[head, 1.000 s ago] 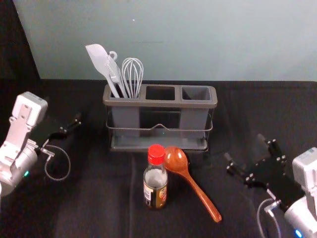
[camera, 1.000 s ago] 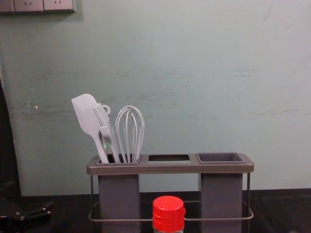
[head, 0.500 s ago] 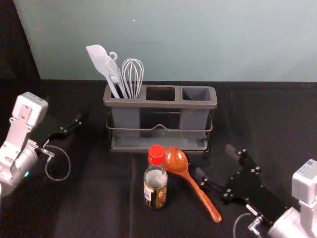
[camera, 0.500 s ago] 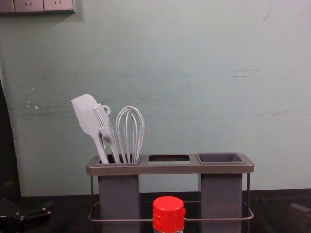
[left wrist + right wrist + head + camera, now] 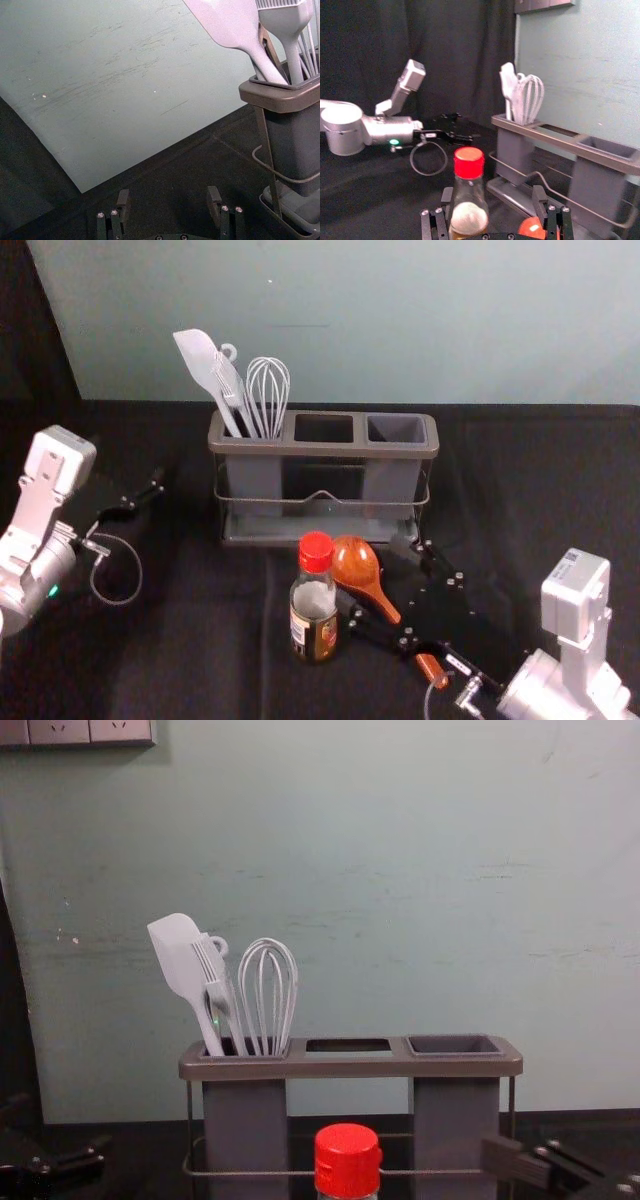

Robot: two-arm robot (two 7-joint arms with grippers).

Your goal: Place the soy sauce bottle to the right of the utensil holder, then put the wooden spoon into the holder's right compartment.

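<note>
- The utensil holder (image 5: 325, 449) has a smooth brownish rim with rounded corners, boxy grey cups at both ends and a thin wire rail bent to a small peak midway.
- The soy sauce bottle (image 5: 314, 605) stands upright in front of the holder, near its middle: a rounded, see-through body, a wraparound label and a bright red cap.
- The wooden spoon (image 5: 356, 565) lies in front of the holder, glossy and reddish brown; its oval bowl points toward the holder, and its slim handle slants away toward the holder's right-end side.
- The right gripper (image 5: 373, 575), black and angular, is low in front of the holder, toward its right end. Its blocky fingers are spread, reaching over the spoon, with one tip just beside the bottle. I cannot tell whether that tip touches the glass.
- The left gripper (image 5: 140, 496) is parked off to the holder's left, its fingers apart.
- The holder's left compartment carries a flat, pale spatula (image 5: 203, 355), a bristled brush (image 5: 218, 992) and a whisk (image 5: 268, 362) of looped wires.
- Matte black cloth (image 5: 200, 640) spreads beneath the holder; a scuffed grey-green wall (image 5: 450, 320) rises behind it.
</note>
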